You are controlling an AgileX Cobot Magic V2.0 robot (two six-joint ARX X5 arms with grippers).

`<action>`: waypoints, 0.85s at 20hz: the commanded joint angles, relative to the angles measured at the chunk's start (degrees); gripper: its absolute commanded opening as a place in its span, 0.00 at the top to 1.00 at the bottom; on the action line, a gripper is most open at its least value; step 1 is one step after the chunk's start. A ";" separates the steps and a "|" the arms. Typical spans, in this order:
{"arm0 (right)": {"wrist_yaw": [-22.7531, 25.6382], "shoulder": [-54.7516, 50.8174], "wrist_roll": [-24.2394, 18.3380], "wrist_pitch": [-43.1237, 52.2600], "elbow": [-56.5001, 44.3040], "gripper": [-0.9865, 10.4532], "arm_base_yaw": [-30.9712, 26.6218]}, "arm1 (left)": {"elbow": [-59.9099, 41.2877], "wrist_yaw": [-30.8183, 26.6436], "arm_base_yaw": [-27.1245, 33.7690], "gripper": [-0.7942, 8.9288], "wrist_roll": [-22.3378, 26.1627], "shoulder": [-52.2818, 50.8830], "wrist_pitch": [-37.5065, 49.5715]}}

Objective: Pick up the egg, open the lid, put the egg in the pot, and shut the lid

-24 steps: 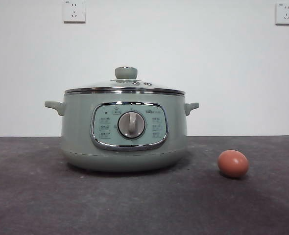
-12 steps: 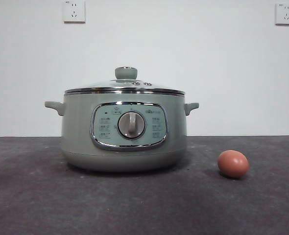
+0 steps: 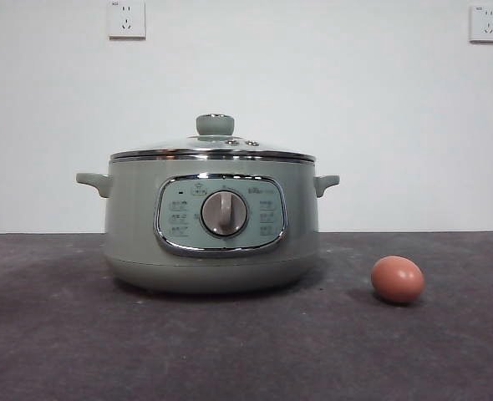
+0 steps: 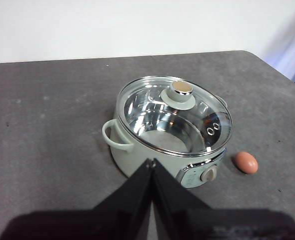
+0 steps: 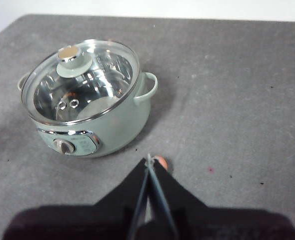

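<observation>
The sage-green pot [image 3: 211, 225] stands on the dark table with its glass lid [image 3: 213, 149] closed on it. The brown-orange egg [image 3: 398, 279] lies on the table to the pot's right. In the left wrist view the pot [image 4: 137, 150], the lid [image 4: 175, 115] and the egg [image 4: 246, 162] all show beyond my left gripper [image 4: 151, 162], which is shut and empty, high above the table. My right gripper [image 5: 149, 159] is shut and empty, high above the egg [image 5: 161, 161], which its jaws mostly hide. The pot [image 5: 112, 125] and lid [image 5: 80, 80] show beside it.
A white wall with two sockets [image 3: 126, 18] stands behind the table. The grey table [image 3: 246, 351] stretches around the pot; its far corner edge shows in the left wrist view [image 4: 272, 65].
</observation>
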 commanded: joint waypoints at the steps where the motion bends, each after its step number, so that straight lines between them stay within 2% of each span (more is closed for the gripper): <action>1: -0.26 0.13 -1.14 -0.07 0.35 0.92 0.00 | 0.11 0.57 -0.31 0.92 1.07 0.52 -0.24; 6: -0.26 0.46 -1.14 0.02 0.37 0.90 0.00 | 0.11 4.83 -0.35 0.91 1.07 2.69 -1.44; 7: -0.26 0.46 -1.11 0.04 0.37 0.83 0.00 | 0.11 6.05 -0.35 0.85 1.05 3.39 -1.51; 10: -0.24 0.46 -0.70 -0.13 0.37 0.46 0.00 | 0.13 9.20 -0.35 0.34 1.03 5.27 -1.51; 11: -0.22 0.46 -0.63 -0.28 0.37 0.40 0.00 | 0.13 9.16 -0.35 0.29 1.03 5.81 -1.53; 17: -0.22 0.50 -0.52 -0.90 0.37 0.39 0.00 | 0.15 10.78 -0.61 0.31 0.79 8.61 0.74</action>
